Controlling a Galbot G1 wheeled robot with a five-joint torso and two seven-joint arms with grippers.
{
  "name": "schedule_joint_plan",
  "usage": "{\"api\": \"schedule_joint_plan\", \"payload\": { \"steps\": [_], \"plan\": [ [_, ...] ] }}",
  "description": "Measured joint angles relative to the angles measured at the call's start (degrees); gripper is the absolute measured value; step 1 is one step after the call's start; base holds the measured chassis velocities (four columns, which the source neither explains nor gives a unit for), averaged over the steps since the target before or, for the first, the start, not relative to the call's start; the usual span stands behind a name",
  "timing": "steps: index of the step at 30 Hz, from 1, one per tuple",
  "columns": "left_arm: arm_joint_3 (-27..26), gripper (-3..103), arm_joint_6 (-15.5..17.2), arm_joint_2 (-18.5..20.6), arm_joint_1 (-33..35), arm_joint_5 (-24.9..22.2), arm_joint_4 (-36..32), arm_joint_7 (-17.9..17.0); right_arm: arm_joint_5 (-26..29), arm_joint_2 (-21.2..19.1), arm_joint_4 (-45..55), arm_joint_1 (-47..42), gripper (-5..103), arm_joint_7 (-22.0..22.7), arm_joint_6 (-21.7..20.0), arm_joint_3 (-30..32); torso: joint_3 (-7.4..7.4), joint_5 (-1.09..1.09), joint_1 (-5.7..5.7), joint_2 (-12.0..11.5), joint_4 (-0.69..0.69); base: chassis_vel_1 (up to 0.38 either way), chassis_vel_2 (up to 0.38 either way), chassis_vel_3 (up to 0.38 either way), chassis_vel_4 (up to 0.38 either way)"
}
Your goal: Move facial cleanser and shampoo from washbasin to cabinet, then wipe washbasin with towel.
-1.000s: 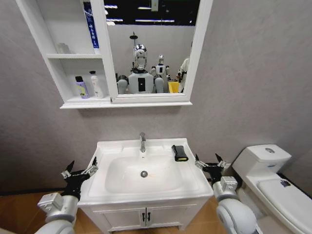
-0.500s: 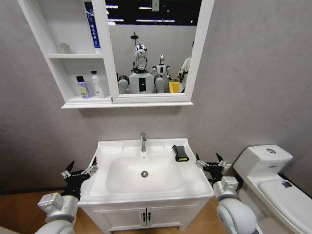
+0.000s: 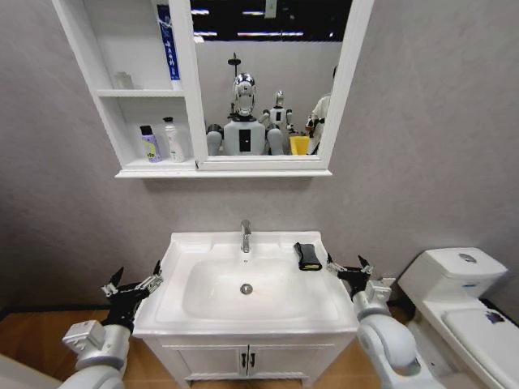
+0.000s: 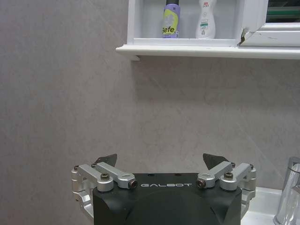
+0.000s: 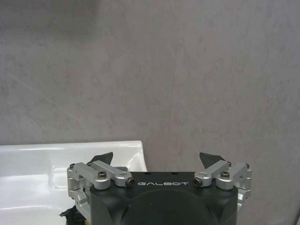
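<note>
The white washbasin has a chrome tap at its back. Right of the tap, the black towel with a yellow edge lies on the rim. On the cabinet's lowest shelf stand a purple bottle and a white bottle; which is the shampoo and which the facial cleanser I cannot tell. The left wrist view shows the purple bottle beside the white bottle. My left gripper hangs open off the basin's left edge. My right gripper is open off its right edge, near the towel.
A white toilet stands close on the right. Beneath the basin is a two-door vanity. The cabinet's mirror reflects robots. On the upper shelf are a blue tube and a small clear item. A grey wall lies behind.
The whole picture has shifted right, so the camera has moved. Both grippers stay open beside the basin, and the towel and bottles keep their places.
</note>
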Motion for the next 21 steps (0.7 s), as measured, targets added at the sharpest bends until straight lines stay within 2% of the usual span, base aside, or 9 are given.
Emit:
{"api": "schedule_joint_plan", "payload": {
  "steps": [3,4,6,7,9,17,18,19,21],
  "plan": [
    [0.0,100,0.0,0.0,0.01,0.0,0.0,-0.01,6.76,-5.31,-4.31,5.98,100,0.63,-4.13,-1.62,0.0,-0.01,0.0,0.0,0.0,0.0,0.0,0.0,0.0],
    [0.0,100,0.0,0.0,0.01,0.0,0.0,-0.01,6.76,-5.31,-4.31,5.98,100,0.63,-4.13,-1.62,0.0,-0.01,0.0,0.0,0.0,0.0,0.0,0.0,0.0],
    [0.0,100,0.0,0.0,0.0,0.0,0.0,-0.01,11.51,-8.24,-7.8,10.11,100,0.4,-6.39,-3.42,0.0,-0.02,0.01,0.0,0.0,0.0,0.0,0.0,0.0],
    [0.0,100,0.0,0.0,0.0,0.0,0.0,-0.01,11.51,-8.24,-7.8,10.11,100,0.4,-6.39,-3.42,0.0,-0.02,0.01,0.0,0.0,0.0,0.0,0.0,0.0],
    [0.0,100,0.0,0.0,0.0,0.0,0.0,0.0,16.21,-9.72,-11.05,13.53,100,0.94,-8.47,-5.91,0.0,-0.01,0.01,0.0,-0.01,0.0,0.0,0.0,0.0],
    [0.0,100,0.0,-0.01,0.0,0.0,0.0,0.0,23.35,-10.76,-19.04,22.14,100,1.82,-10.46,-13.96,0.0,-0.02,0.01,0.0,0.0,0.0,0.0,0.0,0.0],
    [0.0,100,0.0,0.0,0.0,0.0,0.0,0.0,24.22,-10.72,-19.73,23.09,100,2.24,-10.76,-14.83,0.0,-0.02,0.01,0.0,0.0,0.0,0.0,0.0,0.0],
    [0.0,100,0.0,0.0,0.0,0.0,0.0,0.0,27.1,-9.83,-23.12,27.07,100,5.23,-12.01,-18.35,0.0,-0.02,0.01,0.0,0.01,0.0,0.0,0.0,0.0],
    [0.0,100,0.0,0.0,0.0,0.0,0.0,0.0,27.47,-9.66,-23.91,27.82,100,5.59,-12.2,-18.95,0.0,-0.02,0.0,0.0,0.01,0.0,0.0,0.0,0.0]
  ]
}}
